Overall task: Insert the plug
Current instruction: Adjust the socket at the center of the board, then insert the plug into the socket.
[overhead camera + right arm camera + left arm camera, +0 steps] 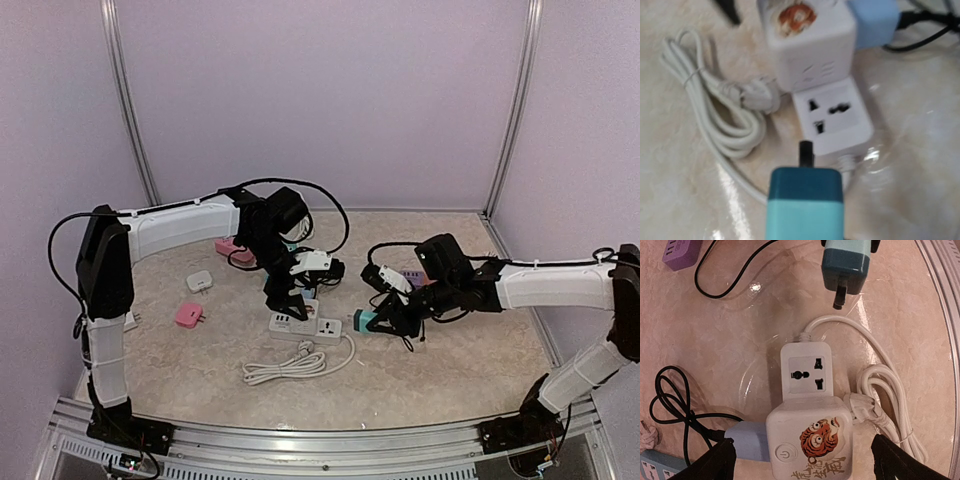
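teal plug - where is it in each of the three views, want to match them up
Top external: teal plug right of centre, just right of the white power strip.
Left wrist: top edge, right of centre, above the strip.
Right wrist: bottom centre, prong toward the strip.
Shared landmark: the strip's free socket.

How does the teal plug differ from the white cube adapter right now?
The teal plug is off the power strip, held by the right gripper with its pin pointing toward the free socket. The white cube adapter already sits on that strip. The plug is plain two-tone, while the cube carries a tiger picture. Both are blocky.
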You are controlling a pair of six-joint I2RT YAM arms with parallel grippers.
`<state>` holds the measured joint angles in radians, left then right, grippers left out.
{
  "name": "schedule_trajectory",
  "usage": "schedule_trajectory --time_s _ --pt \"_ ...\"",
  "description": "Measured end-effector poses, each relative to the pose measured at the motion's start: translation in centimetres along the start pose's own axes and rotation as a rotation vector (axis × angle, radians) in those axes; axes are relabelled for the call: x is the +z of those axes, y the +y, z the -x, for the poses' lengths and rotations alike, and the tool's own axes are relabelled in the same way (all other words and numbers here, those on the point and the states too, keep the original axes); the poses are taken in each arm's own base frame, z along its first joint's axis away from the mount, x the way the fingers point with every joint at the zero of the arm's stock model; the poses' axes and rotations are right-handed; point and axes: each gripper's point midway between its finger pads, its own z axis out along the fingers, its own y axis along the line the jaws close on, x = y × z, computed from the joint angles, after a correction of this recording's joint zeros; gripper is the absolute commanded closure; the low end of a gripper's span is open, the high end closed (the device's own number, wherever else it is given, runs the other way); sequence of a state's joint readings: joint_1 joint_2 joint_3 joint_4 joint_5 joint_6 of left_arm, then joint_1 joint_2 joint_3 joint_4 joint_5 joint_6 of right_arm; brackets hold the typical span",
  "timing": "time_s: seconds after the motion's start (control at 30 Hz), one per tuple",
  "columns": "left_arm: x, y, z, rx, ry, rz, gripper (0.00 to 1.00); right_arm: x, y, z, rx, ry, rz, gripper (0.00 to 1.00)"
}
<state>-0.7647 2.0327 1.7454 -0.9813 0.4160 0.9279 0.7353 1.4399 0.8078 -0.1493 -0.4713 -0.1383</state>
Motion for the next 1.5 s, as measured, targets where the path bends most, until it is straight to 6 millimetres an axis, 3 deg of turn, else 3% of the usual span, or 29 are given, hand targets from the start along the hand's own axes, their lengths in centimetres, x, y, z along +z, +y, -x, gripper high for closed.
schedule_trajectory --time_s 0.2,0.57,0.9,1.17,1.3,1.5 --pt "0.7 0.0 -1.1 -0.006 0.007 -0.016 0.18 1.4 0.0 -1.0 0.021 0.034 0.055 1.00" --pt "2.0 -0.5 -1.9 0.000 0.013 -0.035 0.34 2.0 0.1 0.0 -0.011 -0.005 0.088 1.00" --pt "2.5 -0.8 -2.2 0.112 0.001 0.034 0.51 2.5 -0.1 1.0 -0.020 -0.063 0.093 1.00" --pt "2.5 -2.3 -2.3 0.263 -0.006 0.110 0.58 3.6 0.8 -0.9 -0.028 -0.056 0.064 1.00" --pt "2.6 -2.6 -2.2 0.295 -0.012 0.130 0.58 4.3 2.2 -1.3 -0.051 -0.053 0.061 1.00" --pt "2.6 -2.9 -2.0 0.306 -0.024 0.117 0.58 4.7 2.5 -1.3 -0.062 -0.075 0.021 1.00"
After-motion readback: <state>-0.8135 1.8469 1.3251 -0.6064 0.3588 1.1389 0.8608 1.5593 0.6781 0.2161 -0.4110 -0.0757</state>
